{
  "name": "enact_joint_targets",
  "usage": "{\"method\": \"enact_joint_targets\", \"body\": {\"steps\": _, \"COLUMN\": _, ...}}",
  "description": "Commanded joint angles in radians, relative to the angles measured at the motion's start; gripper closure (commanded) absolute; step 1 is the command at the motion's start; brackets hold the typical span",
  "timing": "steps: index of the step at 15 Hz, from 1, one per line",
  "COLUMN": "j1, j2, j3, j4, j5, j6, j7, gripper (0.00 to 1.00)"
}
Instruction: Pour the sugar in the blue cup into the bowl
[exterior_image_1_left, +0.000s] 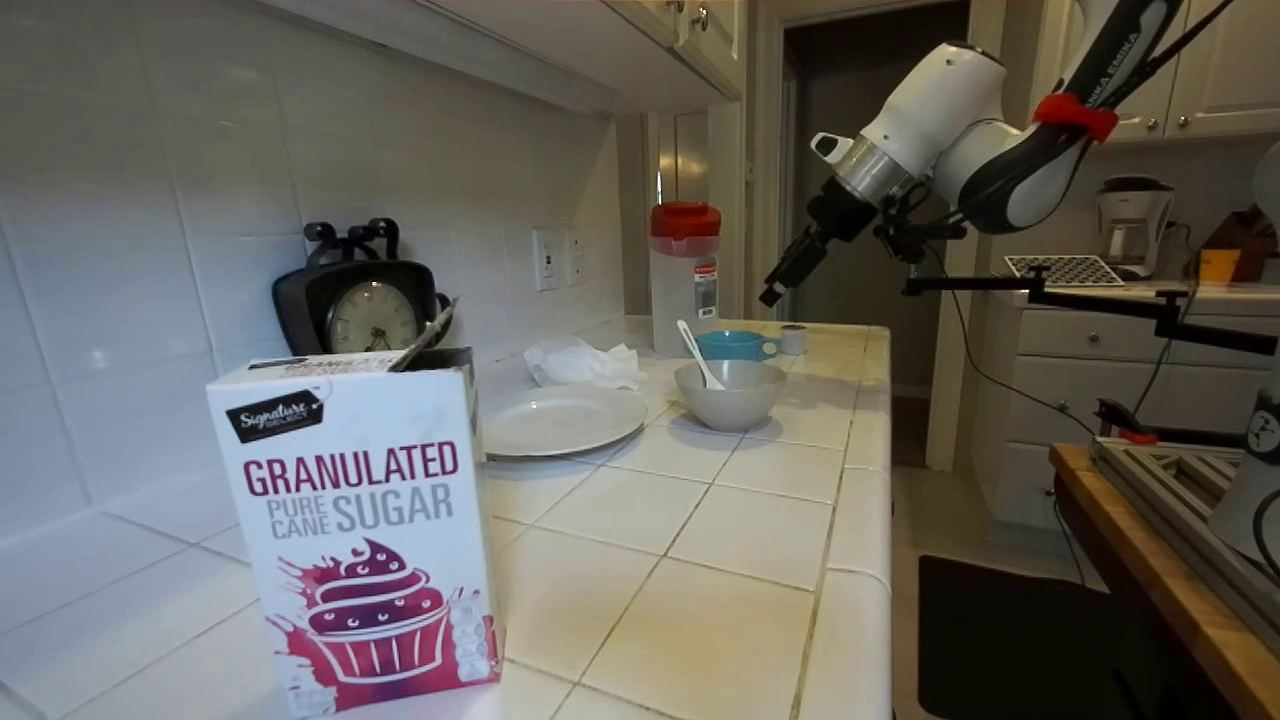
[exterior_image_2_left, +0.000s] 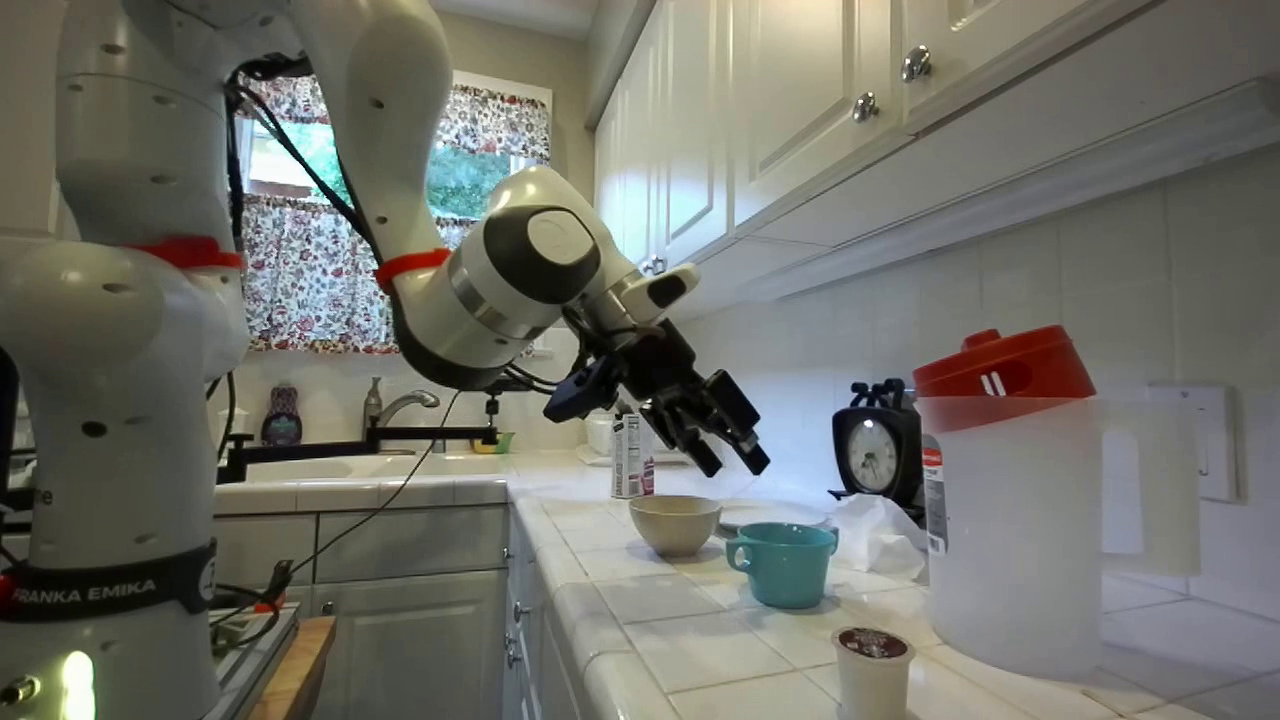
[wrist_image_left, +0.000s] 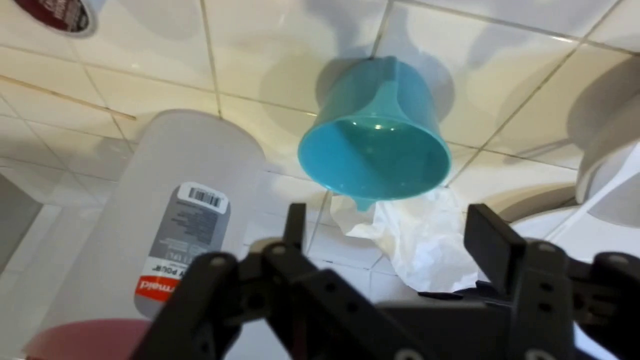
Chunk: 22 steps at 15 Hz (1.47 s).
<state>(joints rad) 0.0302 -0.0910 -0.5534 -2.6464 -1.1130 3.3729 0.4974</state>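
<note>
The blue cup (exterior_image_2_left: 788, 565) stands upright on the tiled counter, with a handle on each of two sides. From the wrist view I look into its opening (wrist_image_left: 375, 155); the inside shows blue with a few pale specks, and no heap of sugar can be made out. Beside it sits the bowl (exterior_image_1_left: 730, 395), a white spoon (exterior_image_1_left: 700, 355) leaning in it; at the right edge of the wrist view only part of the bowl (wrist_image_left: 607, 135) shows. Above the counter, apart from the cup, my gripper (wrist_image_left: 388, 215) hangs open, tilted downward, nothing between its fingers.
A tall clear pitcher with a red lid (exterior_image_2_left: 1020, 530) rises close to the cup. Crumpled white paper (exterior_image_1_left: 580, 365) and a white plate (exterior_image_1_left: 560, 420) lie near the wall. A small pod (exterior_image_2_left: 870, 680), a black clock (exterior_image_2_left: 875, 450) and a sugar box (exterior_image_1_left: 360, 540) also stand there.
</note>
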Motion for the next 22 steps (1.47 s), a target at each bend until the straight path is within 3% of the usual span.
{"method": "enact_joint_targets", "body": {"steps": 1, "j1": 0.077, "j2": -0.182, "j3": 0.043, "j4": -0.132, "j5": 0.037, "j6": -0.264, "j7": 0.069, "gripper": 0.0}}
{"method": "enact_joint_targets", "body": {"steps": 2, "j1": 0.119, "j2": -0.233, "j3": 0.053, "j4": -0.173, "j5": 0.107, "j6": -0.342, "j7": 0.047, "gripper": 0.0}}
{"method": "enact_joint_targets", "body": {"steps": 3, "j1": 0.264, "j2": -0.153, "j3": -0.005, "j4": -0.098, "j5": 0.149, "j6": -0.401, "j7": 0.102, "gripper": 0.0}}
{"method": "enact_joint_targets", "body": {"steps": 4, "j1": 0.332, "j2": -0.207, "j3": -0.017, "j4": -0.122, "j5": 0.273, "j6": -0.485, "j7": 0.027, "gripper": 0.0}}
{"method": "enact_joint_targets", "body": {"steps": 6, "j1": 0.356, "j2": -0.311, "j3": 0.02, "j4": -0.115, "j5": 0.406, "j6": -0.647, "j7": -0.021, "gripper": 0.0}}
{"method": "enact_joint_targets", "body": {"steps": 7, "j1": 0.344, "j2": -0.356, "j3": 0.048, "j4": -0.101, "j5": 0.431, "j6": -0.723, "j7": -0.017, "gripper": 0.0}}
{"method": "enact_joint_targets", "body": {"steps": 8, "j1": 0.159, "j2": -0.42, "j3": 0.241, "j4": -0.141, "j5": 0.555, "j6": -0.763, "j7": -0.103, "gripper": 0.0}}
{"method": "enact_joint_targets", "body": {"steps": 11, "j1": 0.06, "j2": -0.599, "j3": 0.374, "j4": -0.124, "j5": 0.727, "j6": -0.978, "j7": -0.244, "gripper": 0.0}}
{"method": "enact_joint_targets", "body": {"steps": 12, "j1": 0.023, "j2": -0.473, "j3": 0.406, "j4": -0.097, "j5": 0.73, "j6": -0.86, "j7": -0.213, "gripper": 0.0}}
{"method": "enact_joint_targets", "body": {"steps": 13, "j1": -0.002, "j2": -0.523, "j3": 0.436, "j4": -0.097, "j5": 0.759, "j6": -0.895, "j7": -0.234, "gripper": 0.0}}
{"method": "enact_joint_targets", "body": {"steps": 14, "j1": 0.062, "j2": -0.537, "j3": 0.374, "j4": -0.099, "j5": 0.69, "j6": -0.911, "j7": -0.177, "gripper": 0.0}}
{"method": "enact_joint_targets", "body": {"steps": 22, "j1": 0.035, "j2": -0.475, "j3": 0.396, "j4": -0.102, "j5": 0.696, "j6": -0.865, "j7": -0.177, "gripper": 0.0}}
